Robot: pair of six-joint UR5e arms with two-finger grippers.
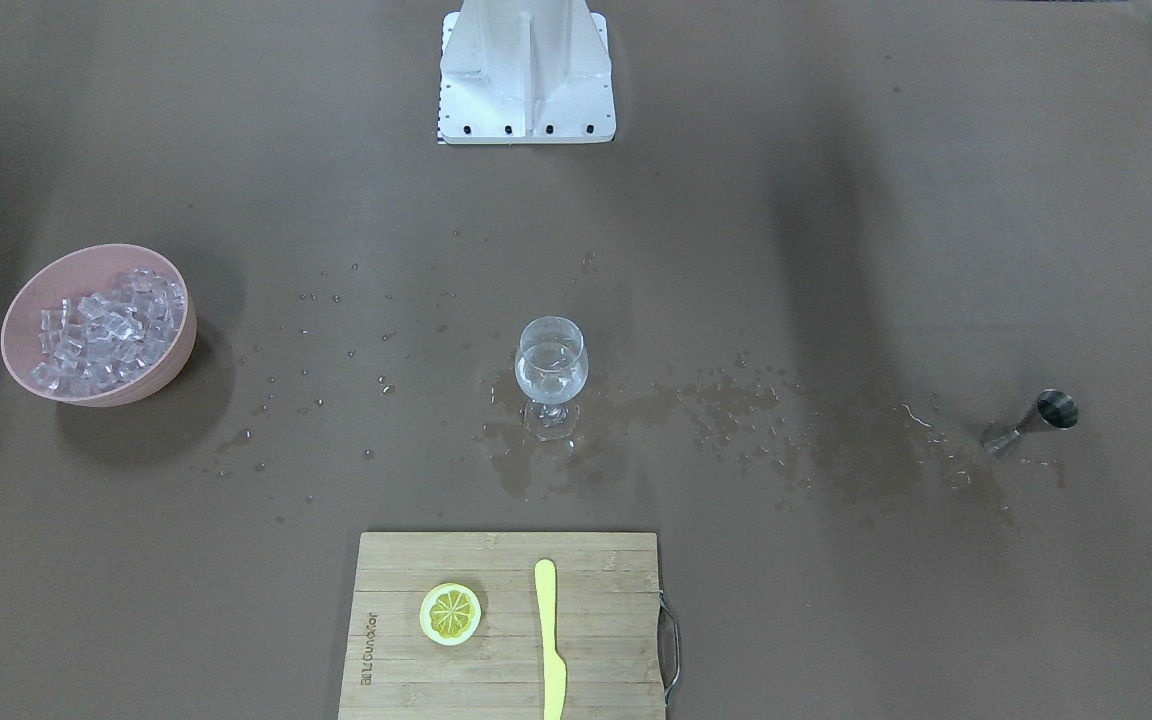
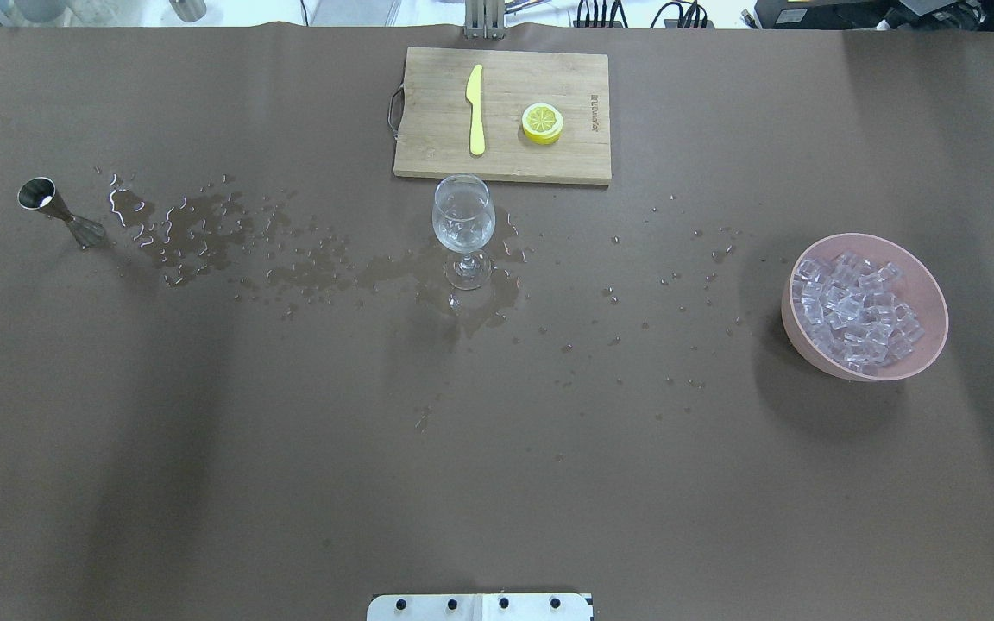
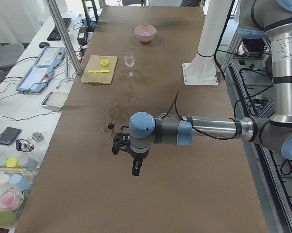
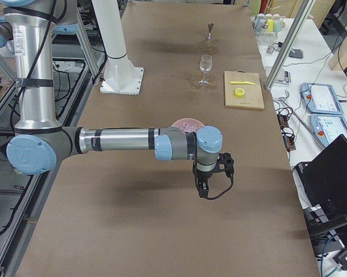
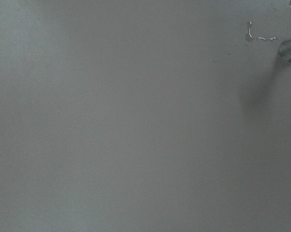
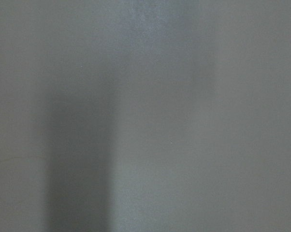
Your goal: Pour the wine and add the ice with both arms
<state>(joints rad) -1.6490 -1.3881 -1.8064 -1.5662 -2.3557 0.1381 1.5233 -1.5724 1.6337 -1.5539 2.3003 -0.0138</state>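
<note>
A clear stemmed glass (image 1: 551, 368) (image 2: 462, 222) stands mid-table in a puddle, with a few clear cubes and what looks like a little wine in its bowl. The ice (image 1: 106, 330) (image 2: 858, 310) is heaped in a pink bowl (image 1: 26, 300) (image 2: 795, 332) on my right side. A steel jigger (image 1: 1031, 420) (image 2: 57, 211) stands at my left. My left gripper (image 3: 136, 170) hangs over bare table short of the jigger. My right gripper (image 4: 202, 190) hangs out to the right of the bowl. Both show only in the side views, so I cannot tell whether they are open or shut.
A wooden cutting board (image 1: 596, 640) (image 2: 437, 129) with a lemon slice (image 1: 450, 613) and a yellow knife (image 1: 548, 640) lies beyond the glass. Puddles and droplets (image 2: 195, 228) run from jigger to glass. The white base block (image 1: 526, 70) is on my side.
</note>
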